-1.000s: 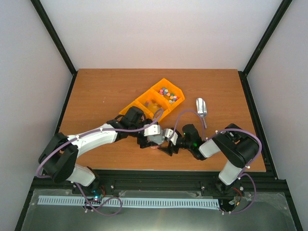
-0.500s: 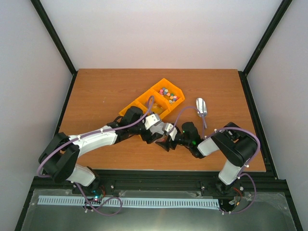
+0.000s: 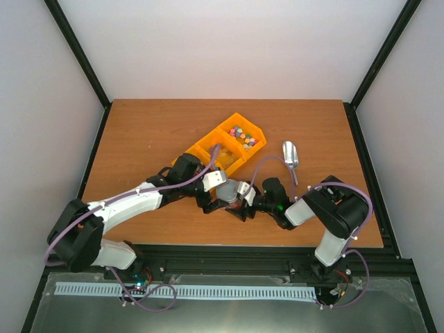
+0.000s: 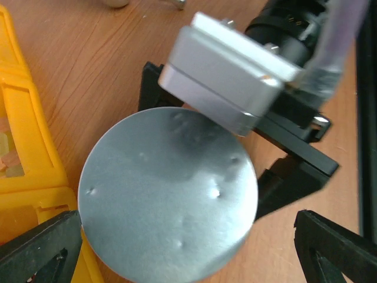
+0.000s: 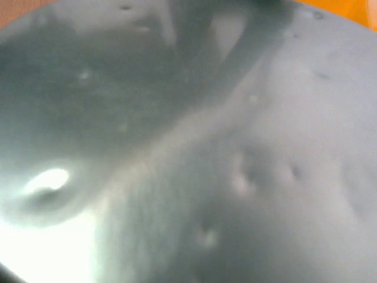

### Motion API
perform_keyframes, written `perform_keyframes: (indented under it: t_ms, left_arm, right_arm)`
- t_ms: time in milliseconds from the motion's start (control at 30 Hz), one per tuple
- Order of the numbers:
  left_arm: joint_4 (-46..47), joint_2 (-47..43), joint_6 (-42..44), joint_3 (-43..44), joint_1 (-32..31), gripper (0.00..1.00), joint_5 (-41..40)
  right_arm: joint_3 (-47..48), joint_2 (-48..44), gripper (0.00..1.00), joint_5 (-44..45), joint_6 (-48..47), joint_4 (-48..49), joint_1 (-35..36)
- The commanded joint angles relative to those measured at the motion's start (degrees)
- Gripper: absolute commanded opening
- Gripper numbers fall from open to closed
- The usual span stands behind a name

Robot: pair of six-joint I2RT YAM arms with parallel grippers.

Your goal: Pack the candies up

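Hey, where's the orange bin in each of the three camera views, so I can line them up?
Top external: the orange bin sits mid-table, candies in its far compartment.
Left wrist: along the left edge.
Right wrist: only an orange sliver, top right corner.
Shared landmark: the dimpled silver disc beside the bin in both wrist views; from above, it's the grey round object between the grippers.

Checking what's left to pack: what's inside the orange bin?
The orange bin's far compartment holds mixed-colour candies. The near compartment is partly covered by the left arm, so its contents are unclear.
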Motion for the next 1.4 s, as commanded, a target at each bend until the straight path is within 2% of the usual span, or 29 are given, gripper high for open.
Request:
perform_keyframes:
  t_ms: [0, 133, 300, 367, 433, 500, 600, 633, 867, 1233, 1367]
  left_arm:
    - [-7.7, -4.0, 6.1, 3.5, 1.6, 1.00, 6.6]
    - [-11.0, -4.0, 8.6, 5.2, 2.4, 0.95, 6.4]
    - [-12.6, -1.1, 10.2, 7.5, 2.4, 0.65, 6.1]
    - [-11.3, -0.5, 10.8, 7.6, 2.4, 0.57, 5.8]
    - [-9.5, 0.2, 11.0, 7.5, 2.3, 0.54, 5.3]
    - [-8.4, 1.1, 9.7, 8.2, 2.2, 0.59, 3.4]
    - [-8.6, 1.4, 10.7, 8.3, 2.2, 0.93, 5.2]
    - [-8.3, 1.2, 11.1, 7.7, 2.2, 0.99, 6.2]
    - [-3.4, 5.2, 7.0, 7.2, 1.3, 1.00, 4.8]
    - [-0.6, 7.9, 7.5, 8.2, 0.8, 1.00, 5.5]
    - [-1.0, 8.4, 8.6, 8.2, 0.8, 0.96, 7.0]
  right_arm:
    - [-0.6, -0.9, 0.93, 0.4, -1.1, 2.0, -0.6]
    - [-0.8, -1.4, 0.97, 0.2, -1.0, 2.0, -0.6]
    - [-0.9, -1.8, 0.99, 0.2, -0.9, 1.8, -0.6]
    - [-1.0, -1.9, 0.98, 0.3, -0.9, 1.7, -0.6]
    - [-1.0, -2.0, 0.95, 0.4, -0.9, 1.6, -0.6]
    - [-1.0, -2.0, 0.94, 0.3, -0.8, 1.6, -0.5]
    - [-0.9, -2.1, 0.93, 0.0, -0.6, 1.6, -0.6]
    - [-0.7, -1.9, 0.92, 0.0, -0.7, 1.6, -0.6]
    - [0.2, -1.2, 0.86, -0.4, -0.3, 1.7, -0.5]
    - [1.2, -0.4, 0.76, -0.6, -0.3, 1.4, -0.6]
    - [1.4, -0.3, 0.73, -1.1, -0.7, 1.4, -0.5]
